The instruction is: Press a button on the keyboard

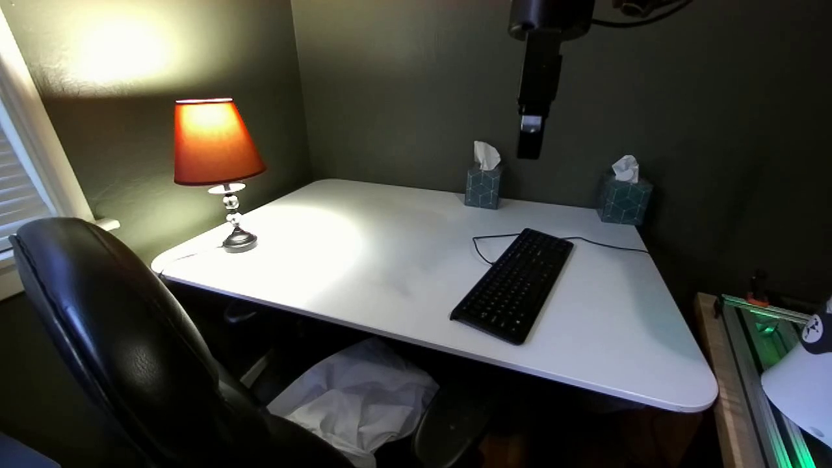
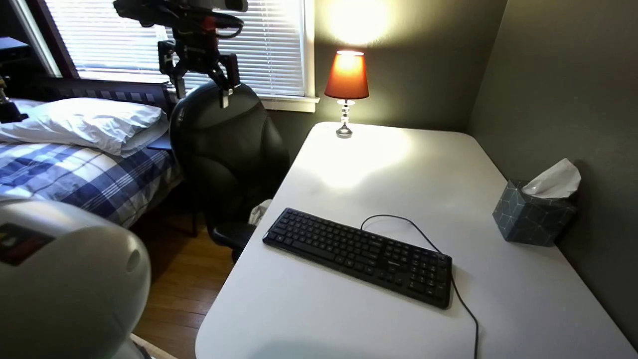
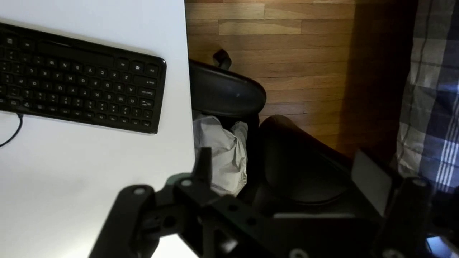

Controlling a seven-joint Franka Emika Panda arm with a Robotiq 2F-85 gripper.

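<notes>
Wrist view shows the keyboard (image 3: 79, 80), its long axis slanting toward the desk (image 3: 118, 161) edge, claw (image 3: 284, 163) spread.

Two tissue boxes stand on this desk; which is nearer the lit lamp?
The left-hand tissue box in an exterior view. The right-hand tissue box stands farther from the lamp, near the far right corner of the desk.

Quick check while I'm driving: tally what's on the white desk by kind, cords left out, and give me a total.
Black full-size computer keyboard: 1
Tissue boxes: 2
Table lamp: 1
Total: 4
</notes>
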